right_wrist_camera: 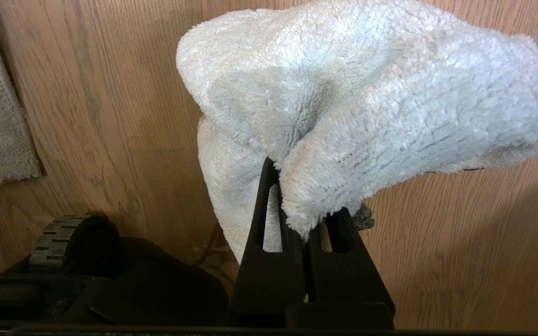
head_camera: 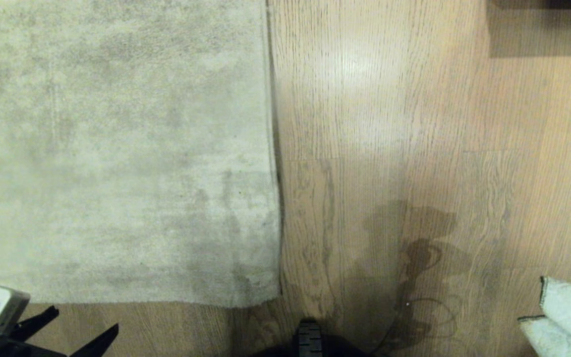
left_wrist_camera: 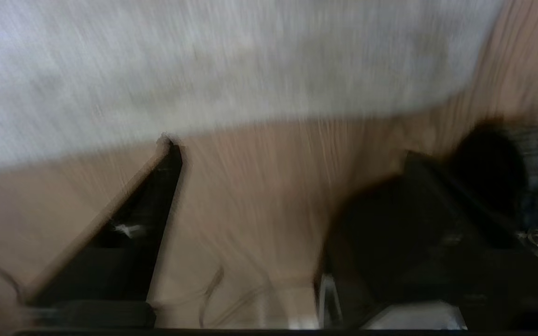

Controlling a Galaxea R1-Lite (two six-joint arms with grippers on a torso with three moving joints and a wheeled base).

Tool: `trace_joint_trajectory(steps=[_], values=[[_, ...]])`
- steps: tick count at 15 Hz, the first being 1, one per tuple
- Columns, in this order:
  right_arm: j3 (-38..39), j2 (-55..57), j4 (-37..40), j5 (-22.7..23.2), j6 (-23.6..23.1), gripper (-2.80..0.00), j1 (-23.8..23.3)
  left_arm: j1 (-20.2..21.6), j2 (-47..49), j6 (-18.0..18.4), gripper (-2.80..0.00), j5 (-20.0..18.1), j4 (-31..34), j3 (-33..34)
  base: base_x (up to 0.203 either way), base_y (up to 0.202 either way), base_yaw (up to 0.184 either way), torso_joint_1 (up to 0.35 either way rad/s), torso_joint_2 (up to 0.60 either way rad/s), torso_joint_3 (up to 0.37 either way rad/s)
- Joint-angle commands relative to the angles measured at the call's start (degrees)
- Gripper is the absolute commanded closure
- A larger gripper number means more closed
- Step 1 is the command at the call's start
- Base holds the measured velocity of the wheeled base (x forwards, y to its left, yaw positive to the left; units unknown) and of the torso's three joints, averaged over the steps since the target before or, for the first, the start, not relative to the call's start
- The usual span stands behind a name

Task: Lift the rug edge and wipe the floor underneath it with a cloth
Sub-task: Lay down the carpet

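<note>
at the near corner of the rug, the rug edge [head_camera: 274, 148] lies flat on the floor [head_camera: 389, 148]. the left gripper [head_camera: 85, 327] hovers just off the rug's near border, fingers spread wide with nothing between them. the right gripper [right_wrist_camera: 304, 219], fingers pressed together, pinches the cloth [right_wrist_camera: 367, 102] above bare planks by the floor's right side. likely best: slide one low finger under the border near the corner, pinch, lift enough for the cloth to pass. no containers show.
</note>
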Motion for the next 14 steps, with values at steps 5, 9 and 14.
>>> trace_joint_trajectory(steps=[5,9,14], values=[[0.00,0.07,-0.03,0.03,-0.02,0.00,0.01,-0.82,0.81,-1.07,0.00,-5.62,6.68,-0.49,0.000,0.000,0.000,0.000,0.00,0.000],[0.00,0.07,-0.03,0.03,-0.02,0.00,0.01,-1.17,4.07,-0.98,0.00,-5.97,6.52,-0.61,0.000,0.000,0.000,0.000,0.00,0.000],[0.00,0.07,-0.03,0.03,-0.02,0.00,0.01,-3.48,12.32,-0.54,0.00,-5.91,5.95,-3.89,0.000,0.000,0.000,0.000,0.00,0.000]])
